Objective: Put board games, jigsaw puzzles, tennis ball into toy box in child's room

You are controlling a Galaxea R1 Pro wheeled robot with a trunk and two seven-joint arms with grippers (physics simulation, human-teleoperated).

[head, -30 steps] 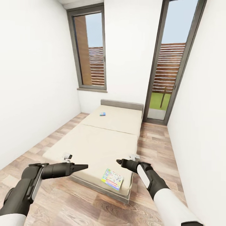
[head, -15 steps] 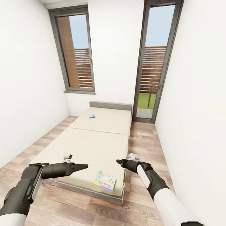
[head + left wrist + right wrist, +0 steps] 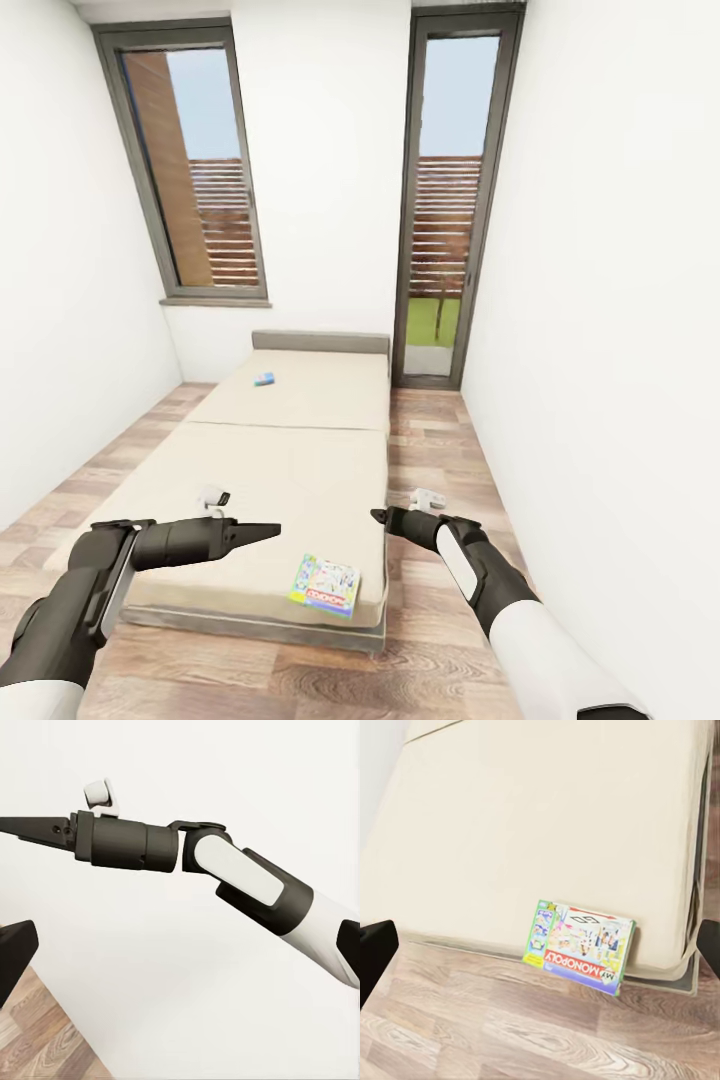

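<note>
From the head we look forward and down the length of the bed (image 3: 285,470) toward the far windows. Our right wrist camera faces down, close over the bed's near end; both views share the board game (image 3: 579,944) there. Our left wrist camera faces sideways at the right arm (image 3: 225,870) before a white wall.

Under the right claw (image 3: 377,516), a glossy printed cardboard board game (image 3: 580,945) is lying on matt beige cloth mattress (image 3: 290,450) (smooth-looking); the floor (image 3: 440,640) is showing grained wood planks.
</note>
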